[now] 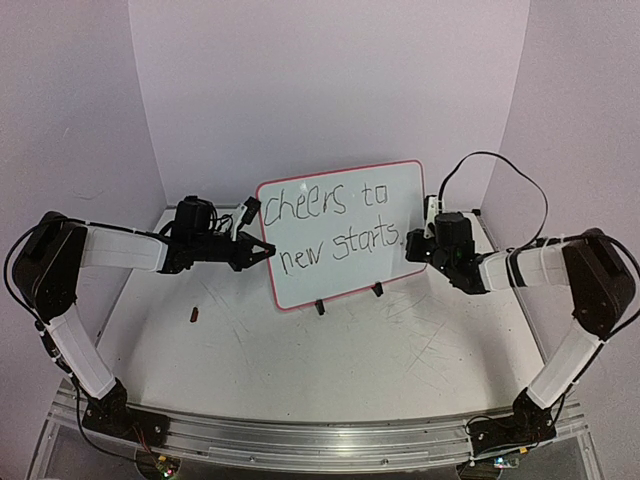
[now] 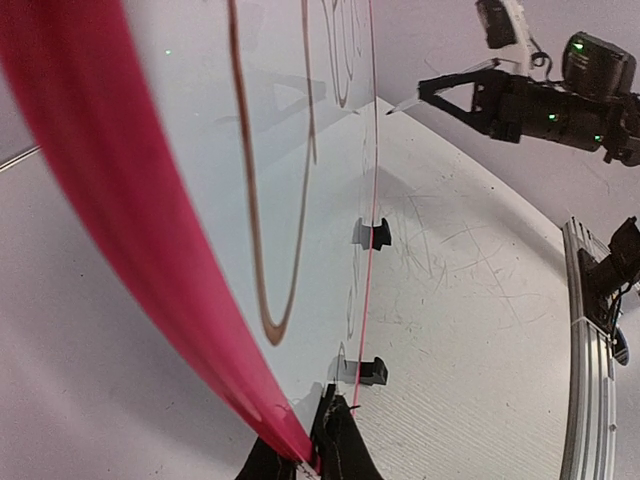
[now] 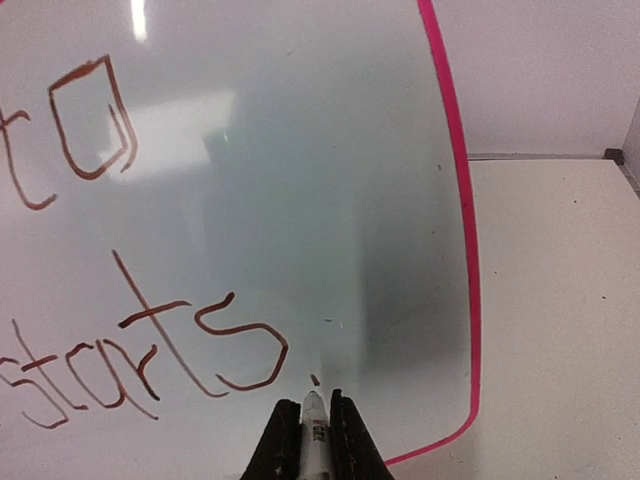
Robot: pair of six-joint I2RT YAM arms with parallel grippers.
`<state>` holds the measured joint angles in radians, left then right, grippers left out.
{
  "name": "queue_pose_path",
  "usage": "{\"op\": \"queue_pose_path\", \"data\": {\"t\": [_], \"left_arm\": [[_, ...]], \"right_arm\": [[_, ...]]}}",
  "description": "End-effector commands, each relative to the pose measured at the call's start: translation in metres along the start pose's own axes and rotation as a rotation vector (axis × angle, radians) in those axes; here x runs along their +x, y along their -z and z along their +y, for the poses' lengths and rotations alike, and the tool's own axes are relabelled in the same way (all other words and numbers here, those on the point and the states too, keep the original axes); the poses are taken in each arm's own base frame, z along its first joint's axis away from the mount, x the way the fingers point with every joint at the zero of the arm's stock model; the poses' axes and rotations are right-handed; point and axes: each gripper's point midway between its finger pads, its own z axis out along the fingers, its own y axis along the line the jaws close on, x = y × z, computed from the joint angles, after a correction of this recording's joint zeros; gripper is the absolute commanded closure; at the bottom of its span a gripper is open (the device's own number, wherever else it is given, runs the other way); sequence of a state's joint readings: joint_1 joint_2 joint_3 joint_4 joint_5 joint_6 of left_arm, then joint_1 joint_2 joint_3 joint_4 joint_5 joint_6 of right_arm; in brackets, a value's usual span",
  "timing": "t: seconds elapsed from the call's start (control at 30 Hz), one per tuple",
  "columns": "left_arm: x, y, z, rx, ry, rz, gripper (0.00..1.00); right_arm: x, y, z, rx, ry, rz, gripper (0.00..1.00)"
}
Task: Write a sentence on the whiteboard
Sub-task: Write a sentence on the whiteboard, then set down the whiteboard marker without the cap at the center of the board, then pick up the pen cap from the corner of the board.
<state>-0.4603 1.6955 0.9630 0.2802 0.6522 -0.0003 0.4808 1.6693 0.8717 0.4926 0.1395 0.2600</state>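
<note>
Right wrist view: a white marker pen [image 3: 316, 438] is squeezed by the right gripper [image 3: 314, 405], tip at the end of the dark handwritten sentence [image 1: 338, 250]. The upright red-rimmed whiteboard [image 3: 330, 200] is pinched at its left rim by the left gripper [image 1: 258, 250], likely to stop wobbling.

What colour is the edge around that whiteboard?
The whiteboard has a plain red-pink rim, clearest in the right wrist view.

The left arm [image 1: 120, 248] and right arm [image 1: 520, 268] have white shells between black joints, with thin black cables [image 1: 482, 153] looping off. The left gripper [image 1: 266, 250] and right gripper [image 1: 410, 250] are black and tapered. Green lights [image 2: 577, 45] dot the right wrist.
</note>
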Motion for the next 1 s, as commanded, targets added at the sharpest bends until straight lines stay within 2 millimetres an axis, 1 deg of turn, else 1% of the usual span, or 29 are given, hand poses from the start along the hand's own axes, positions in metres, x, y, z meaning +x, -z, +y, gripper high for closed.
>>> {"op": "queue_pose_path", "data": {"t": [0.0,0.07,0.1,0.17,0.2,0.27,0.3,0.37,0.43,0.53,0.63,0.7,0.8,0.87,0.9,0.97], "left_arm": [[-0.015,0.01,0.037,-0.213,-0.1,-0.014,0.9],[-0.019,0.013,0.04,-0.234,-0.098,-0.022,0.76],[-0.022,0.014,0.041,-0.239,-0.093,-0.029,0.71],[-0.034,0.018,0.039,-0.24,-0.093,-0.054,0.64],[-0.043,0.021,0.036,-0.239,-0.098,-0.074,0.6],[-0.058,0.029,0.031,-0.24,-0.104,-0.107,0.56],[-0.067,0.034,0.027,-0.242,-0.109,-0.126,0.52],[-0.078,0.043,0.022,-0.253,-0.111,-0.148,0.37],[-0.083,0.054,0.018,-0.278,-0.101,-0.147,0.35],[-0.078,0.073,0.009,-0.306,-0.05,-0.135,0.31],[-0.06,0.098,-0.003,-0.341,0.058,-0.134,0.29],[-0.042,0.116,-0.005,-0.388,0.178,-0.133,0.25],[-0.001,0.13,0.003,-0.491,0.44,-0.06,0.21],[0.035,0.135,0.01,-0.579,0.592,0.037,0.21],[0.055,0.138,0.014,-0.628,0.652,0.103,0.22],[0.083,0.142,0.018,-0.696,0.731,0.194,0.27]], "right_arm": [[-0.059,0.073,0.005,-0.077,-0.107,-0.152,1.0],[-0.069,0.095,0.004,-0.089,-0.097,-0.173,1.0],[-0.071,0.102,0.003,-0.089,-0.084,-0.181,1.0],[-0.071,0.108,-0.002,-0.069,-0.054,-0.185,1.0],[-0.072,0.11,-0.004,-0.056,-0.043,-0.183,1.0],[-0.073,0.113,-0.006,-0.05,-0.03,-0.186,1.0],[-0.074,0.114,-0.006,-0.051,-0.025,-0.192,1.0],[-0.077,0.116,-0.004,-0.059,-0.019,-0.204,1.0],[-0.081,0.117,-0.002,-0.071,-0.012,-0.213,1.0],[-0.085,0.121,0.002,-0.094,0.002,-0.224,1.0],[-0.086,0.124,0.009,-0.135,0.018,-0.223,1.0],[-0.084,0.125,0.017,-0.176,0.029,-0.212,1.0],[-0.081,0.125,0.029,-0.241,0.046,-0.188,1.0],[-0.08,0.125,0.035,-0.275,0.053,-0.176,1.0],[-0.08,0.126,0.038,-0.289,0.055,-0.172,1.0],[-0.079,0.125,0.044,-0.317,0.064,-0.157,1.0]]}}
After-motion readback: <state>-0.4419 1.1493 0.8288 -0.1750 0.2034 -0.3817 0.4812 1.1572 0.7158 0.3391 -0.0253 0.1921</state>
